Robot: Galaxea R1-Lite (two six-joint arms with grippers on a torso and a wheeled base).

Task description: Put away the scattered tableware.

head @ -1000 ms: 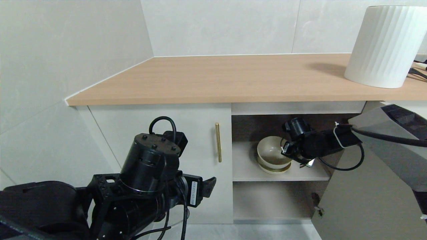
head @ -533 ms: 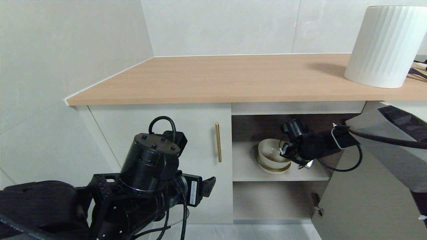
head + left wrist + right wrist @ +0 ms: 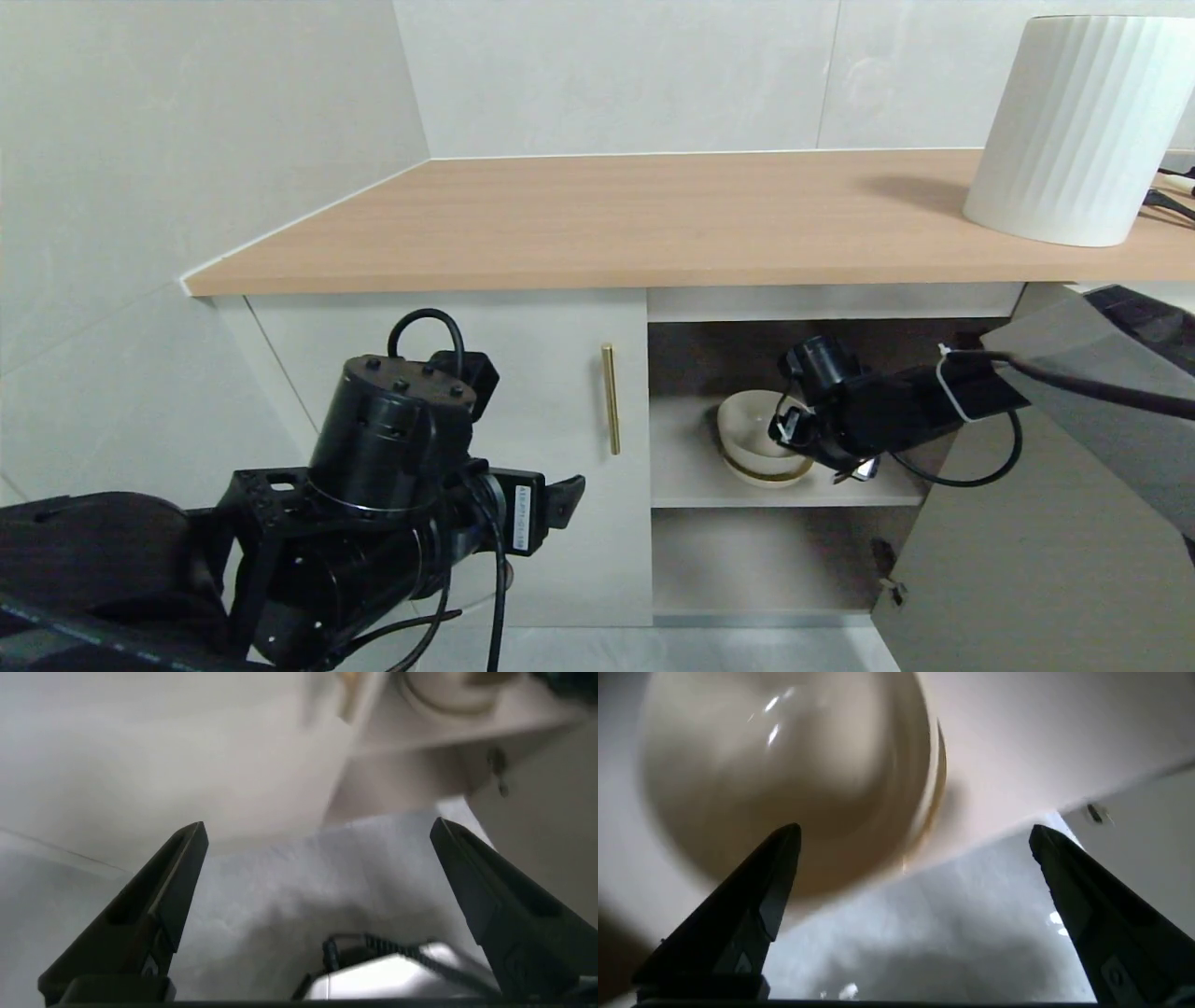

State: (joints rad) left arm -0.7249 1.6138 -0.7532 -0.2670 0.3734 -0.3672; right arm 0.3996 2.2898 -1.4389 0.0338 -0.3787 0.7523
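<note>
**A:** What lies before the right gripper [image 3: 792, 431]?

**B:** A cream bowl [image 3: 752, 422], glossy, round and deep. It sits on a gold-rimmed plate [image 3: 767, 479] of the same pale glaze, and both rest on the upper shelf [image 3: 686, 471] of the open cabinet [image 3: 831, 303], just ahead of the tool. In the right wrist view the black, tapered fingers [image 3: 766, 905] are spread wide and pinch nothing; the bowl lies just beyond their tips. I cannot tell whether either finger touches it.

**A:** And a second ago?

**B:** The bowl leaned then, its mouth turned outward; now it lies flatter on the plate. The right gripper has dropped a little and shifted towards the closed door [image 3: 448, 373]; the left arm has risen slightly and drawn away from that door.

**A:** The left gripper [image 3: 560, 495]?

**B:** Its fingers [image 3: 159, 915] are also spread wide, and it holds nothing. It hangs low before the closed door, over pale, mottled floor [image 3: 308, 887].

**A:** Anything around or in the way?

**B:** A slim brass bar handle [image 3: 610, 399] stands between the two grippers. The matte grey open door [image 3: 1018, 532] juts out below the right arm and hides that side of the cabinet. A black cable [image 3: 971, 478] loops under the right wrist. Above the tool runs a wood-grain countertop [image 3: 653, 215]; on it, out along the right arm, is a white ribbed cylindrical container [image 3: 1074, 131].
</note>
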